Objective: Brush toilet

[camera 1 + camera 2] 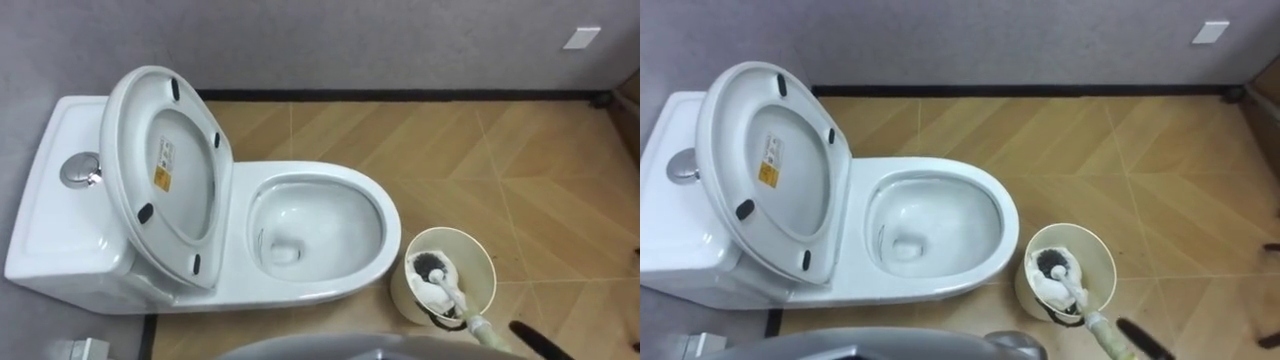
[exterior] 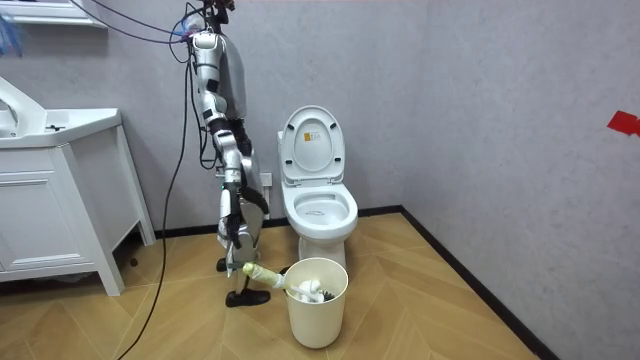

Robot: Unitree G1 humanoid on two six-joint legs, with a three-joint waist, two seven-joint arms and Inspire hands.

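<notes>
I stand on a wooden floor (image 1: 520,150) by a grey wall (image 1: 350,40), side-on to the white toilet (image 1: 390,230), whose seat (image 1: 170,170) is raised. A cream bucket (image 1: 400,290) sits just beside the bowl's front. The toilet brush (image 1: 432,290) leans inside it, head down. My right hand (image 2: 237,262) is beside the end of its handle.

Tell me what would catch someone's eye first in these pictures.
The white toilet comes first, with its seat raised and its bowl open. Next is the cream bin on the wooden floor beside the bowl. The brush stands head-down in the bin, its handle leaning out over the rim.
</notes>
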